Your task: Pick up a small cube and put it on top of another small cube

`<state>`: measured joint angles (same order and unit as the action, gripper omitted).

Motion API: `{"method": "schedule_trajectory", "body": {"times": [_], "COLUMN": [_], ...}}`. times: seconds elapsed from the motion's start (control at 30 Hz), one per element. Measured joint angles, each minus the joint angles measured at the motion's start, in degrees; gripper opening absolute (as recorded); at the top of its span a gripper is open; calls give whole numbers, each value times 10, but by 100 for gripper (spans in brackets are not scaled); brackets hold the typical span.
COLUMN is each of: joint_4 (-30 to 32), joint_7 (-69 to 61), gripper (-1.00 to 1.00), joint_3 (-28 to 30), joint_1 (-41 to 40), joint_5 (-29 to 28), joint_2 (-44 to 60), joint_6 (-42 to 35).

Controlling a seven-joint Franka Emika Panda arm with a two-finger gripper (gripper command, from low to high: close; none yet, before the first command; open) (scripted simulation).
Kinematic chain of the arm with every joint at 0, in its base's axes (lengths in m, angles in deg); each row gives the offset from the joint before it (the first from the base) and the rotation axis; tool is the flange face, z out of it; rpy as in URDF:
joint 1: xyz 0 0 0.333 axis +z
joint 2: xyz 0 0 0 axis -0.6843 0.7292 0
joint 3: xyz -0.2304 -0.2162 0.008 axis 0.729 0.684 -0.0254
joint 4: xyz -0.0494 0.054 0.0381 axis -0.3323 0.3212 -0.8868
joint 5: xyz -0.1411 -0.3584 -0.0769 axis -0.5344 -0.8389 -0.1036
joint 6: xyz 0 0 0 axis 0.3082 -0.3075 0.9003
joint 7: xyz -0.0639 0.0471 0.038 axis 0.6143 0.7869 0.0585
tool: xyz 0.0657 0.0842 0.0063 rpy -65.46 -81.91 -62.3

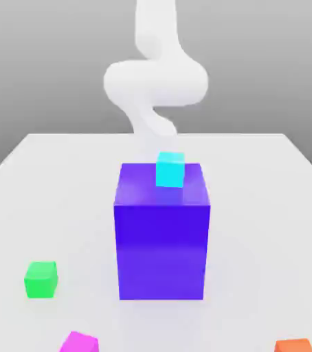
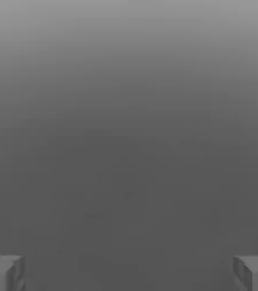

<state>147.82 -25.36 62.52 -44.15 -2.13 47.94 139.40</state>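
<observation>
A small cyan cube [image 1: 170, 170] rests on the top face of a large blue block [image 1: 161, 234] in the middle of the white table. A small green cube [image 1: 40, 279] lies on the table at the exterior view's left. At the front edge sit a small magenta cube [image 1: 80, 342] and a small orange cube [image 1: 294, 345], both cut off by the frame. My white arm [image 1: 155, 79] rises behind the blue block. In the hand view my gripper [image 2: 129, 274] is open, its grey fingertips [image 2: 3, 273] far apart, with nothing between them and plain grey beyond.
The white table [image 1: 269, 206] stretches to both sides of the blue block, which stands much taller than the small cubes. The table's far edge runs behind the block and the arm.
</observation>
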Motion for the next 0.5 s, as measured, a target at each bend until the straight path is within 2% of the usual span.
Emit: {"method": "schedule_trajectory", "body": {"times": [0.5], "joint_4": [-4], "joint_7": [30], "gripper": [0], "joint_3": [23], "joint_1": [-40], "joint_5": [-15], "joint_2": [315], "joint_6": [95]}}
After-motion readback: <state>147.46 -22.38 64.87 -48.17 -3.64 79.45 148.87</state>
